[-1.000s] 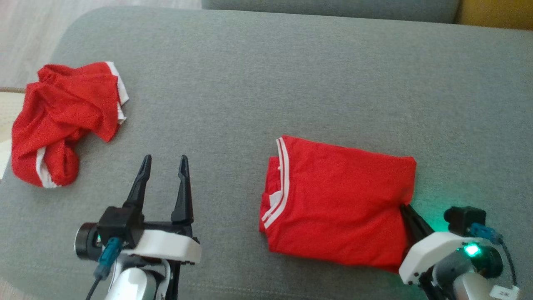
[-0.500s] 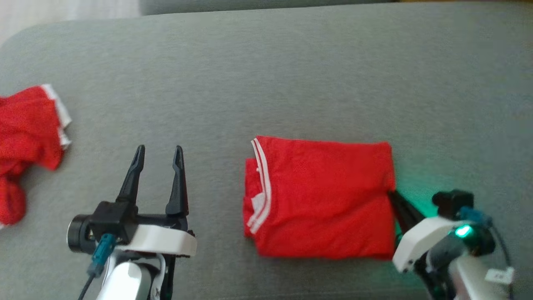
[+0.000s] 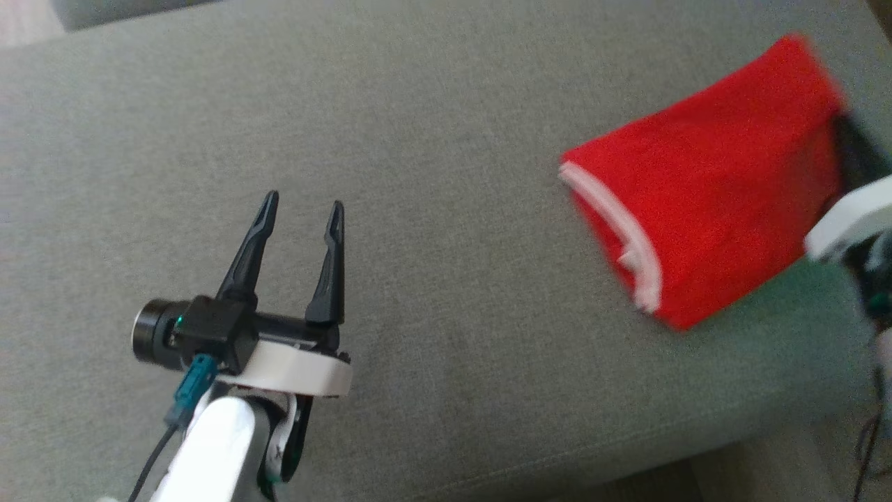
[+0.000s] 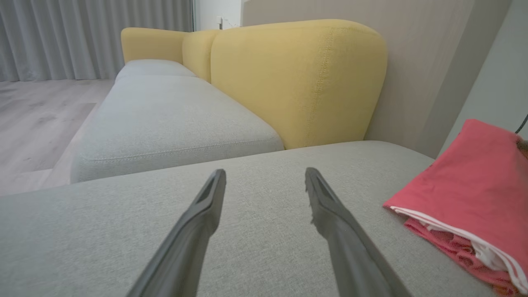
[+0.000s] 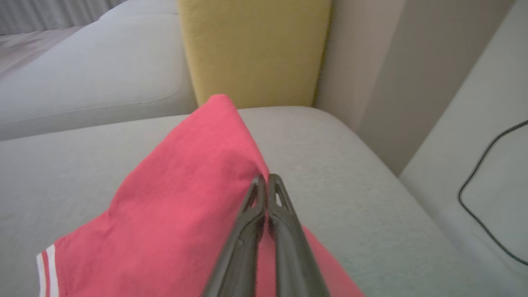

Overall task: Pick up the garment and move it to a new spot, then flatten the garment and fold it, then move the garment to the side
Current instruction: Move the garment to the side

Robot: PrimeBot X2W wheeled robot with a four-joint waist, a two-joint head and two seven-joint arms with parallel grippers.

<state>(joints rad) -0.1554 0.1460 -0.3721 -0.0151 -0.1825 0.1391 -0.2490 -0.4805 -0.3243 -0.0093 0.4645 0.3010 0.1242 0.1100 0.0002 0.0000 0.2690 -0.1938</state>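
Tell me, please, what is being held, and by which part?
The right gripper, jaws shut, pinches the red garment by its edge; the left gripper holds nothing.

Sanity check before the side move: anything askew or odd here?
Nothing serious. The folded red garment is lifted at the edge pinched by the right gripper; rumpled inner layers poke out under its white trim.

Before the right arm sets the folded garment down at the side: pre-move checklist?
1. Grip: right fingers shut on folded garment edge: ok.
2. Fold holding, white trim layers stacked: ok.
3. Garment fully off the seat cushion: no.
4. Idle arm: left fingers open, apart from garment: ok.
5. Black cable apart from right fingers: ok.
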